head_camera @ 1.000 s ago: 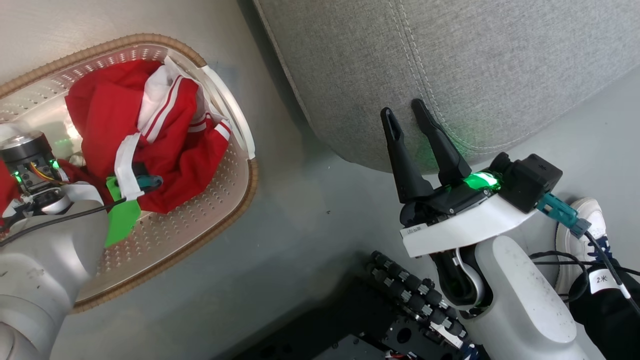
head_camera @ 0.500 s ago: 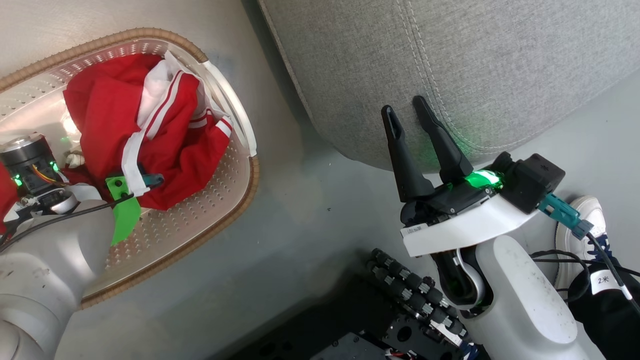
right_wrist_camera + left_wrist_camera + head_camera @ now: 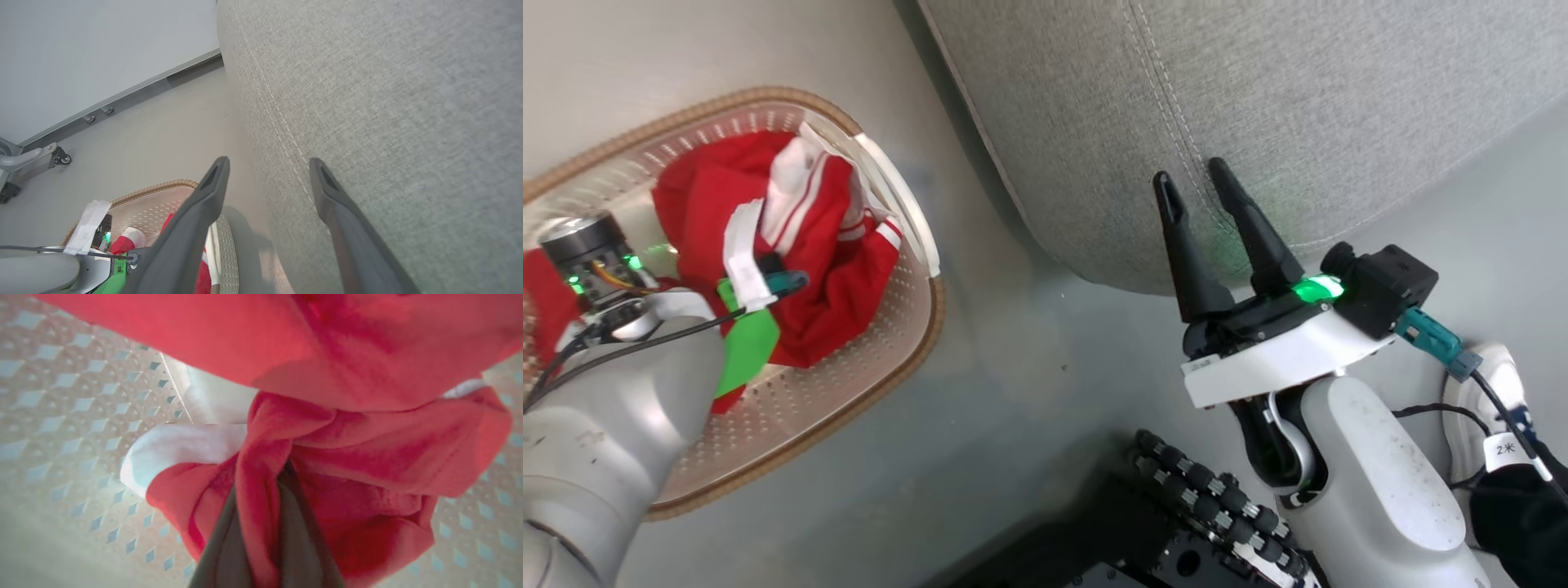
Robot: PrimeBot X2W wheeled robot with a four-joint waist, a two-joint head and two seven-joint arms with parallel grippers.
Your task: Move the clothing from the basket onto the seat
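Left jaws clamped on clothing [image 3: 367,457] in basket [image 3: 936,310], right jaws wide at seat [image 3: 1298,82] edge, floor [image 3: 1013,367] strip between

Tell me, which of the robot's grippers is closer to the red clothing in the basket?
Left. The left gripper is down in the basket, shut on a fold of the clothing. The right gripper hangs open beside the grey seat, clear of the basket.
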